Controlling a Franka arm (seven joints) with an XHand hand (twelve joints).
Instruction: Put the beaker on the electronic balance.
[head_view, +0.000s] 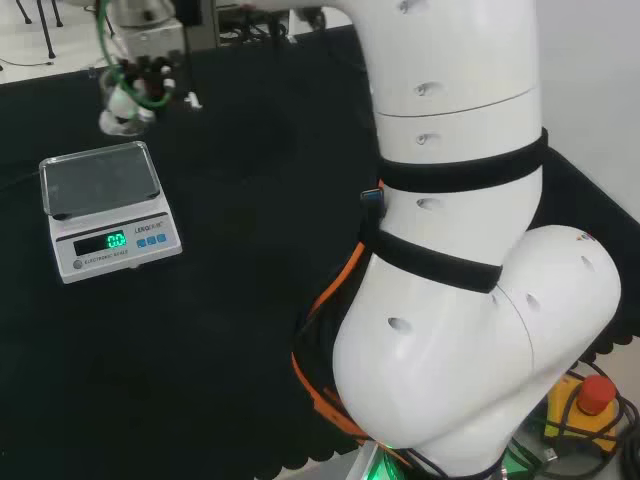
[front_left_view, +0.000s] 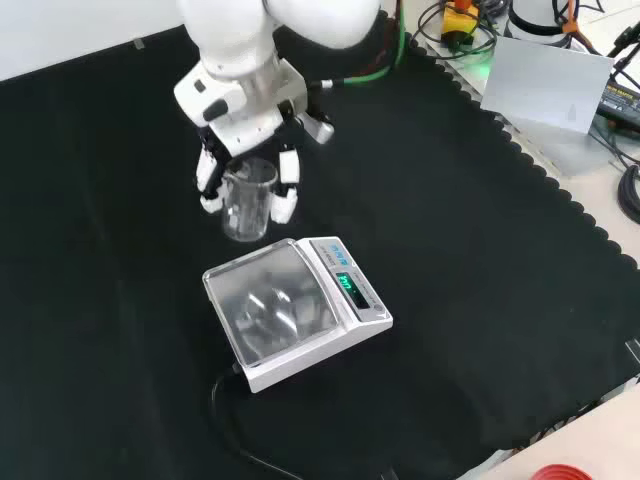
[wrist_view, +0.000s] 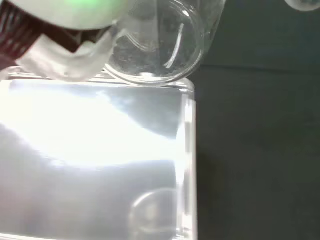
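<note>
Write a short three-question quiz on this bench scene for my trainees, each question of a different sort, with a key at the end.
1. True or false: the beaker already rests on the pan of the electronic balance.
2. Multiple choice: in the front view, the hand is
A. open and apart from the beaker
B. curled round the beaker, holding it
C. pressing on the balance pan
3. Short answer: in the head view, on which side of the balance is the lit display, near or far?

Key
1. False: the hand holds the beaker just beyond the balance, off the pan.
2. B
3. The near side, facing the arm's base.
</note>
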